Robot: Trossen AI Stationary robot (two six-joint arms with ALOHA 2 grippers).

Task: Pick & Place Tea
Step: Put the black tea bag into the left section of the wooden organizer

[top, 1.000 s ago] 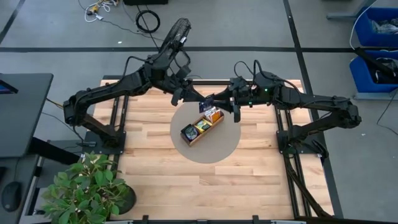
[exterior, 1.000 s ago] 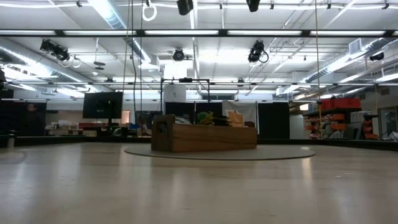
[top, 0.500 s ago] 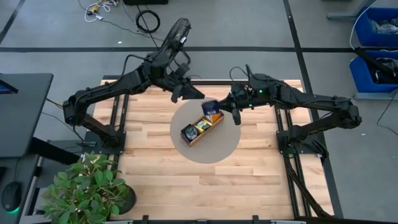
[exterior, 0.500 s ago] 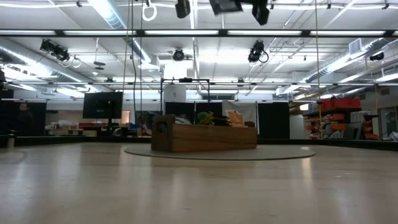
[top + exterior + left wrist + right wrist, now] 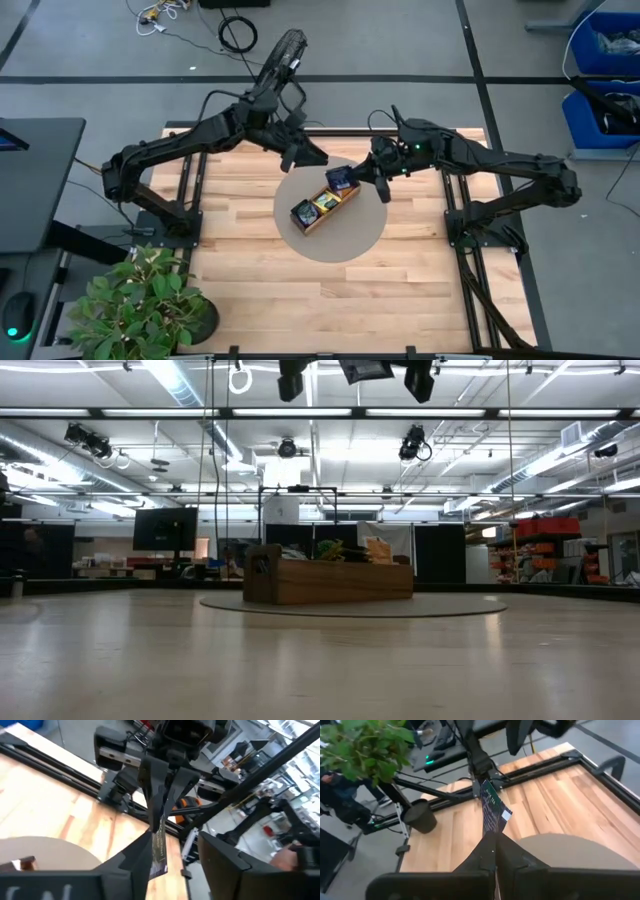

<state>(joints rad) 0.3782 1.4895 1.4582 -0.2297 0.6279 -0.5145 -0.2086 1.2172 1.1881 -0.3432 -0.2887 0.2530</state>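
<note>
Tea packet [image 5: 341, 177], dark navy, pinched edge-on in right gripper [image 5: 352, 179] over tray [image 5: 308, 219] at 1 o'clock end. Handover step; next: left closes, right releases. Left gripper [image 5: 306, 157] empty, fingers apart, waits at 11 o'clock.

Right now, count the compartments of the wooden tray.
3: one end holds navy packets, the middle yellow-green ones, the other end lies partly under the right tool's held packet.

A wooden tray [image 5: 308, 222] sits on a round mat [image 5: 350, 245]; potted plant [image 5: 140, 305] nearby.

Both claws crowd above the tray [image 5: 322, 209]; the mat [image 5: 345, 240] around lies open.
</note>
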